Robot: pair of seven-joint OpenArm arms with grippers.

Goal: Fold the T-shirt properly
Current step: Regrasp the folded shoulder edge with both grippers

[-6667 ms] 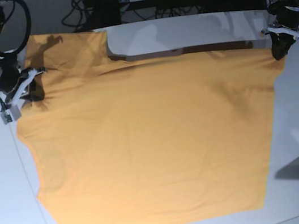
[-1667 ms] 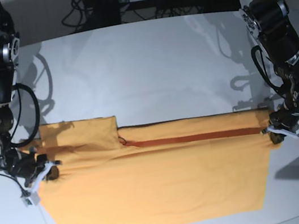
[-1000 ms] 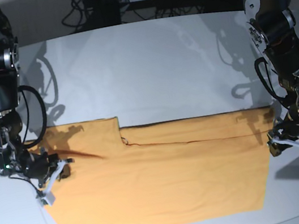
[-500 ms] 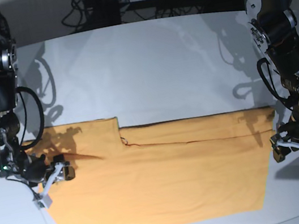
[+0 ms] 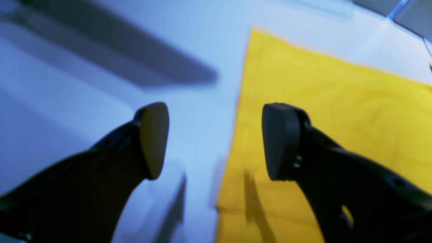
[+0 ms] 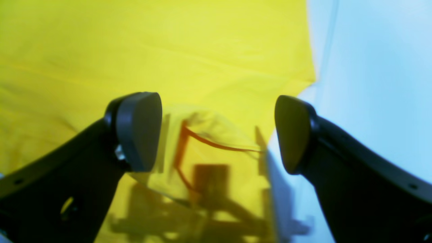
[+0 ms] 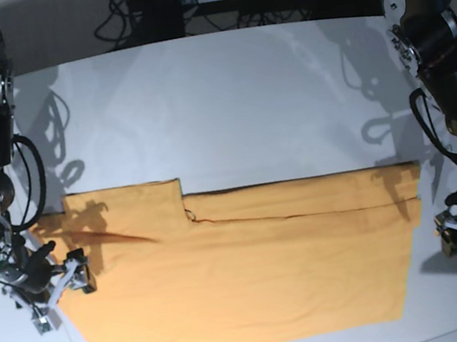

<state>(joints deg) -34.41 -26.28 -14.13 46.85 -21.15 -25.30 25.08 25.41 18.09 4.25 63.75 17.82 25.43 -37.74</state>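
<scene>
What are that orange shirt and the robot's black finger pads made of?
The T-shirt looks like thin, soft, matte cloth, probably cotton: it lies limp with gentle creases. The finger pads look like smooth dark plastic or rubber with a dull sheen; which one, I can't tell.

Soft matt cloth T-shirt (image 7: 247, 282), smooth faintly glossy white table (image 7: 244, 107), matt black jaws
</scene>
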